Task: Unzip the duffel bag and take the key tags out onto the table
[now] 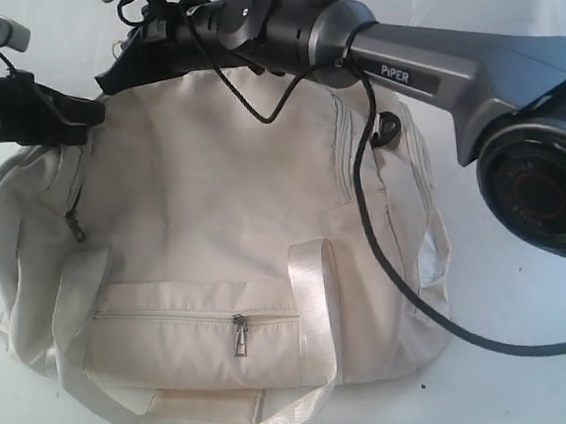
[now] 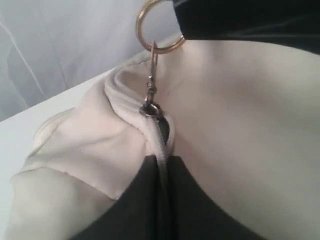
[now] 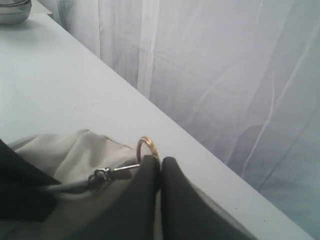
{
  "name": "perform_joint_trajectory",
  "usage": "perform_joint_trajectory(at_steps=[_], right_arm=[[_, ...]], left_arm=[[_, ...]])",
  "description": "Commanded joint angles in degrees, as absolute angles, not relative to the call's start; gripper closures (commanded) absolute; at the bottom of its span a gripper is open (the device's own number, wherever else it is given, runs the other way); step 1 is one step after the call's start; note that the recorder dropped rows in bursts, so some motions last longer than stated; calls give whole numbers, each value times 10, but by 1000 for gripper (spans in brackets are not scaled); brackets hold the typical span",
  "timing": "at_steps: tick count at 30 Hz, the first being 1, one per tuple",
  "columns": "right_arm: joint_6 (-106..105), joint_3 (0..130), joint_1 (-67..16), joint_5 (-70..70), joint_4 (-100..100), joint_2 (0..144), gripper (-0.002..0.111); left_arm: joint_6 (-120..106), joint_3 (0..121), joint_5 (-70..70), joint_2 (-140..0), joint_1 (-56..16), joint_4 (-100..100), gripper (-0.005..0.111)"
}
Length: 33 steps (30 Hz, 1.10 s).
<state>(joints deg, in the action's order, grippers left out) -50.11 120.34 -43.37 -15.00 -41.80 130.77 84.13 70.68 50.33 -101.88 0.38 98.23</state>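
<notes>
On the white tabletop [image 1: 508, 291] lay the cream duffel bag [image 1: 212, 198]. At its top edge, the right gripper [image 3: 160, 162] had its jaws pressed together on the gold ring [image 2: 139, 27] of the zip pull [image 2: 150, 90]. The left gripper [image 2: 161, 165] had its jaws clamped on the zip seam [image 2: 161, 137] just beside the slider.

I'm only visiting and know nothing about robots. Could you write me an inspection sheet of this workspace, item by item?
Surface: white table, with the bag lying on it.
Job's things: cream bag, its pocket zip partly open; key tags not seen.
Clutter: metal bowl, far from the bag.
Grippers: right gripper shut on the gold ring of the top zip; left gripper pinching the bag along that zip.
Cables: black cable hanging from the right arm in front of the bag and table.
Surroundings: white curtain behind the table.
</notes>
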Motion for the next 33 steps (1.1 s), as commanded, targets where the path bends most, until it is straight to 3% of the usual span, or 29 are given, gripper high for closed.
perform_joint_trajectory(at_steps=[1, 6, 21, 33], right_arm=[[-495, 1206, -416, -150, -425, 1288, 108], [-495, 1206, -414, -156, -429, 1287, 108], [-495, 1206, -407, -169, -419, 1275, 108], [-475, 1206, -405, -269, -441, 1274, 108]], left_arm=[[877, 706, 575, -994, 50, 999, 107], [905, 706, 697, -987, 114, 999, 107], [929, 616, 700, -959, 249, 999, 107], [932, 572, 700, -927, 239, 999, 107]])
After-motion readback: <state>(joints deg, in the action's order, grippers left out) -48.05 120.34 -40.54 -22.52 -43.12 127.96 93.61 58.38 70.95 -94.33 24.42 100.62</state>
